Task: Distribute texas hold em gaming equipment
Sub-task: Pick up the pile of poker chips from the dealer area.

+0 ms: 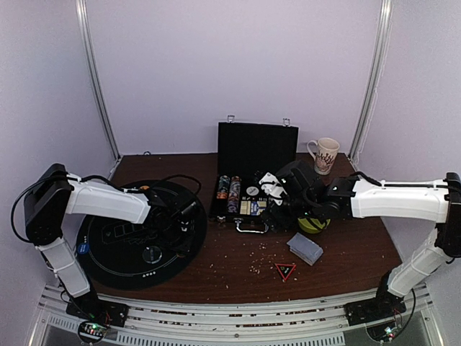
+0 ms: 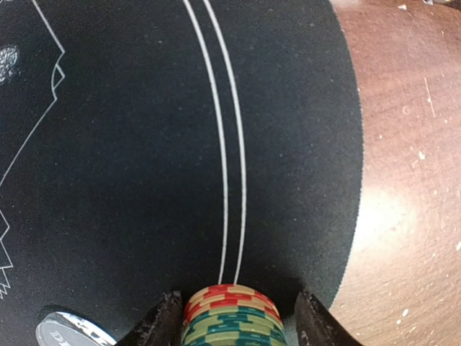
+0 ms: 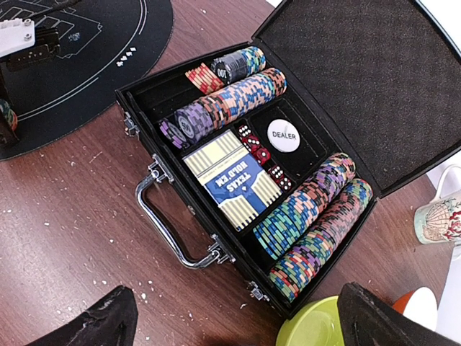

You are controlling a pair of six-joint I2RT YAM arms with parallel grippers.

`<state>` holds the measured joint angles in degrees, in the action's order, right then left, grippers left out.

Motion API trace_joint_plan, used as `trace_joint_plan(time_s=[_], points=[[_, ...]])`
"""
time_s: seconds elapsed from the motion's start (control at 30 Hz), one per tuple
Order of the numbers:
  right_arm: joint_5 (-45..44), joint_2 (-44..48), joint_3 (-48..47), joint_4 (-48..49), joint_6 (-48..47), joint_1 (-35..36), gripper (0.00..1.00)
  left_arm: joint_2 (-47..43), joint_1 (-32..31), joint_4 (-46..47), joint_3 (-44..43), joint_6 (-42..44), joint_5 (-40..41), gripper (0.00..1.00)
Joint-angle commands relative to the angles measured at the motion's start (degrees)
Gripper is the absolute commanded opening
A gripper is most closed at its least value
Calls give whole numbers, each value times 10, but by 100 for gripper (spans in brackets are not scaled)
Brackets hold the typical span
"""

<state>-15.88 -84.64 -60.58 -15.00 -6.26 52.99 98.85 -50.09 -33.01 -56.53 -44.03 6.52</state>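
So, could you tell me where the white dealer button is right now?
In the right wrist view, the dealer button lies in the middle of the open case, beside the red dice and near the card deck.

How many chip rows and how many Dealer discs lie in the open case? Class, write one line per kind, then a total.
Chip rows: 4
Dealer disc: 1
Total: 5
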Motion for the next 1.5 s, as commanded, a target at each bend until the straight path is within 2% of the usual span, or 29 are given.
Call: trace_joint_plan(time_s=[0.0,0.1,0.23,0.43,0.73,0.97,1.03,1.13,1.2,1.47], points=[[-3,11,6,9,-6,-1,100,8,-4,13,16,19,-50,56],[-2,11,7,8,-6,0,100,10,-6,5,21,21,-49,56],[-4,14,11,10,-7,-1,100,15,-7,-4,25,25,-49,51],[-5,16,14,14,-10,0,100,27,-22,-32,9,37,-30,52],[-8,23,17,14,-14,-1,100,18,-22,-34,27,40,-42,51],[-10,23,13,13,-17,-3,100,18,-22,-38,25,51,-55,46],[-9,24,10,12,-18,-2,100,16,-22,-43,25,53,-54,46],[-10,24,9,11,-19,-3,100,9,-23,-49,29,56,-57,53],[-10,24,8,11,-20,-3,100,7,-22,-52,30,59,-58,55],[-4,24,6,9,-20,-3,100,5,-22,-62,35,73,-60,50]])
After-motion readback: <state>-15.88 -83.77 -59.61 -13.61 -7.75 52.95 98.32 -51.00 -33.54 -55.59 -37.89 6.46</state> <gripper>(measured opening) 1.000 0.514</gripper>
